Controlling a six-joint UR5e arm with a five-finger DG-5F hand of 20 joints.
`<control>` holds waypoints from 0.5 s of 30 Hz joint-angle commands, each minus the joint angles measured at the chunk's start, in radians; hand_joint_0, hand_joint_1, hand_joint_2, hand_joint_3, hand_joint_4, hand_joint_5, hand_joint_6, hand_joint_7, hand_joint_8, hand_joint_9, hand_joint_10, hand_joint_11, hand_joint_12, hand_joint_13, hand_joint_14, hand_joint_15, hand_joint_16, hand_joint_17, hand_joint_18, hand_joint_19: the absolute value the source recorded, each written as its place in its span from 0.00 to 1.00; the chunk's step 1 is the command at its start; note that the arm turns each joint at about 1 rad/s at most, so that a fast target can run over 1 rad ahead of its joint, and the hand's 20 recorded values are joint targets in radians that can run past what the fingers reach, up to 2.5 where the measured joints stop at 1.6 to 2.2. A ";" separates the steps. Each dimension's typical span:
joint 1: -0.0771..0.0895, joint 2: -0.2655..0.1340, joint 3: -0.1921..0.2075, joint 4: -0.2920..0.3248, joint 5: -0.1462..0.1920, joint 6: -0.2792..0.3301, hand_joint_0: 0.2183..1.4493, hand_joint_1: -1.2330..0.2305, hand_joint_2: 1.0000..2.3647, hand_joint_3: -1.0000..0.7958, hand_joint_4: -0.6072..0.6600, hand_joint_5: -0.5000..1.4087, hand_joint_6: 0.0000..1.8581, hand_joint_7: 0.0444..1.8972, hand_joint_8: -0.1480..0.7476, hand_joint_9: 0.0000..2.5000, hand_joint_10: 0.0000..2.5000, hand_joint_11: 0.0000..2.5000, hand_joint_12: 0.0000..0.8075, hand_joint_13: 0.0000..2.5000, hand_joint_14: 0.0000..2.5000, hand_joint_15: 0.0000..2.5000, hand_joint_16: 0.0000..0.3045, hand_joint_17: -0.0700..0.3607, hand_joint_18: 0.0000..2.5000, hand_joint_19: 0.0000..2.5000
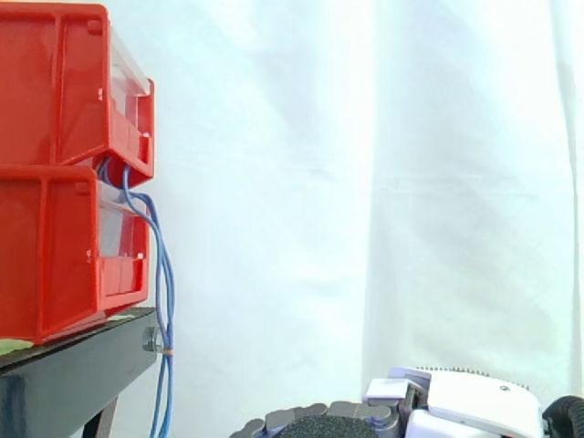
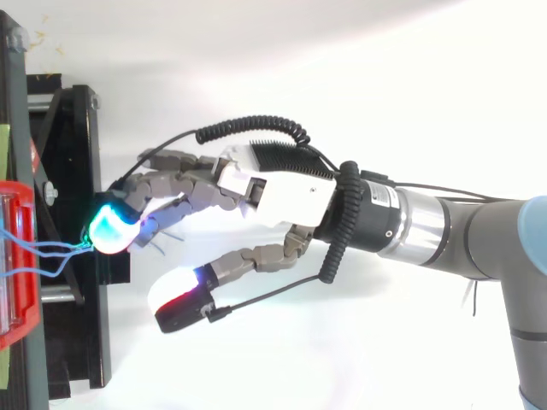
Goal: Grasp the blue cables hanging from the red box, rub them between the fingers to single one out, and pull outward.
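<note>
Hanging from between the stacked red bins [image 1: 55, 91], thin blue cables [image 1: 162, 292] trail down past the black stand [image 1: 82, 365]. The hand [image 2: 282, 192] is open, with one cyan-glowing fingertip at the cables beside the stand.

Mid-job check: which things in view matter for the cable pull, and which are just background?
Part of the job:
- blue cables, hanging loose
- red bins that they hang from
- hand, reaching in toward the cables

Just there:
- black stand under the bins
- white curtain behind
</note>
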 commanded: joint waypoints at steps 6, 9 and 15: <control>-0.006 0.000 0.040 -0.065 -0.007 0.029 0.28 0.40 0.00 0.30 0.72 0.19 0.27 0.42 0.46 0.33 0.00 0.15 0.41 0.15 0.00 0.08 0.13 0.37 0.06 0.05; -0.009 0.000 0.060 -0.114 -0.007 0.027 0.28 0.40 0.00 0.30 0.72 0.19 0.27 0.42 0.47 0.33 0.00 0.15 0.41 0.15 0.00 0.08 0.13 0.37 0.06 0.05; -0.019 0.000 0.071 -0.153 -0.004 0.014 0.28 0.40 0.00 0.30 0.72 0.19 0.27 0.42 0.46 0.33 0.01 0.15 0.41 0.15 0.00 0.08 0.13 0.37 0.06 0.05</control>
